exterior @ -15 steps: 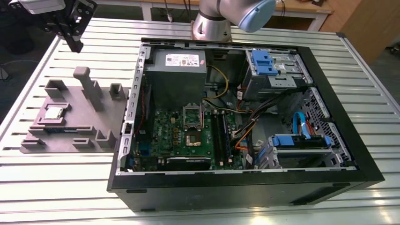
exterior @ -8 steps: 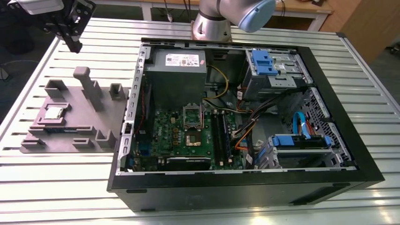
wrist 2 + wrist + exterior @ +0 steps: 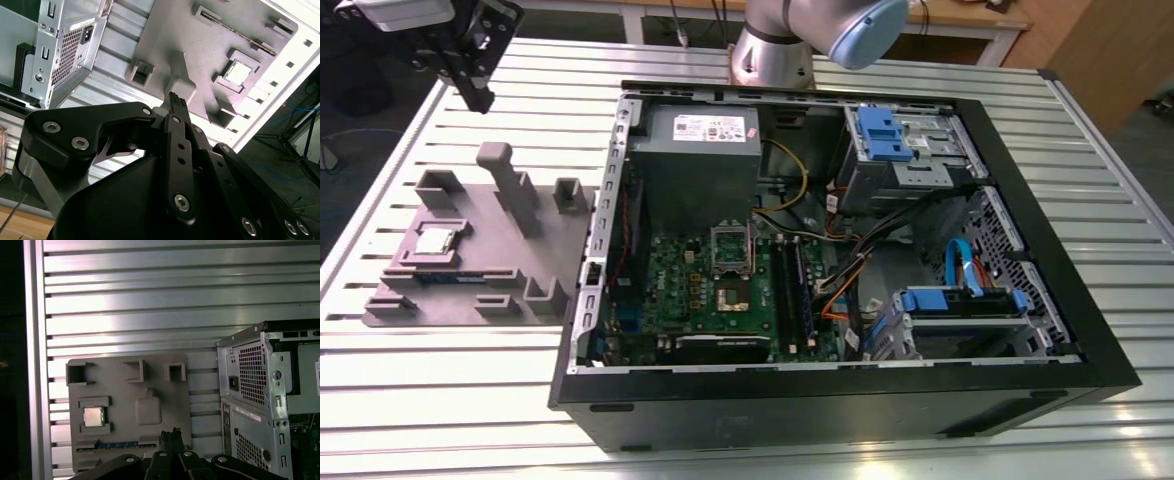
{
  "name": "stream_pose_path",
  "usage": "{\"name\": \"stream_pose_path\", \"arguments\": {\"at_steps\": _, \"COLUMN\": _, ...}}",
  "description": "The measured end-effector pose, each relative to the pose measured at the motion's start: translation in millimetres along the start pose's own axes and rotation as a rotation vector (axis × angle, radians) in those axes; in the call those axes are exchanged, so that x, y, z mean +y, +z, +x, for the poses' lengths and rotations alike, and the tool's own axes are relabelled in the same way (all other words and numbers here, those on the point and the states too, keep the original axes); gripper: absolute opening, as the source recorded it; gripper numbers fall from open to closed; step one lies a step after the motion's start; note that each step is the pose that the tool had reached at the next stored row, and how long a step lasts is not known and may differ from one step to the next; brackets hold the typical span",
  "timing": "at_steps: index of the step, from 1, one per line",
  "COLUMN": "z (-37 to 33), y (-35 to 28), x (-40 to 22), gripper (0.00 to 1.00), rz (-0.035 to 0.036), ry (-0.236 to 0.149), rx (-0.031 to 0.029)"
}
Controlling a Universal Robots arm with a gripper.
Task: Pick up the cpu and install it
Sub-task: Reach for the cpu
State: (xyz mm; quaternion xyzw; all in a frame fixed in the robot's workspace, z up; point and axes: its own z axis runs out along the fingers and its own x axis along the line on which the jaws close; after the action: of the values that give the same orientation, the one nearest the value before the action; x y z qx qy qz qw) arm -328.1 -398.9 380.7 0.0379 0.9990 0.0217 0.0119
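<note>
**Cpu [image 3: 93, 416] sits in its tray as gripper [image 3: 171, 433] hangs overhead**

The cpu lies flat in a square pocket of the grey moulded tray [image 3: 122, 412], walled in so it cannot slide. It is well apart from the open computer case [image 3: 854, 395], where the socket [image 3: 736, 292] on the green board appears uncovered. The gripper hangs high over the ribbed metal surface [image 3: 150, 305], its black fingers drawn together on nothing. The cpu's silver top shines against the tray's matt, grainy plastic

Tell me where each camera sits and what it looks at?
Exterior view: off the arm, high, looking down on it, case, tray, gripper.
First wrist view: on the wrist, looking straight down past the gripper at the tray.
Second wrist view: on the wrist, slanting along the gripper toward the tray.
All three share the cpu.
</note>
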Motion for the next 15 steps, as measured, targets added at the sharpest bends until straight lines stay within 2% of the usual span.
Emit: {"name": "stream_pose_path", "arguments": {"at_steps": 15, "z": 3.8, "y": -0.1, "x": -0.3, "gripper": 0.1, "rz": 0.0, "ry": 0.0, "rx": 0.0}}
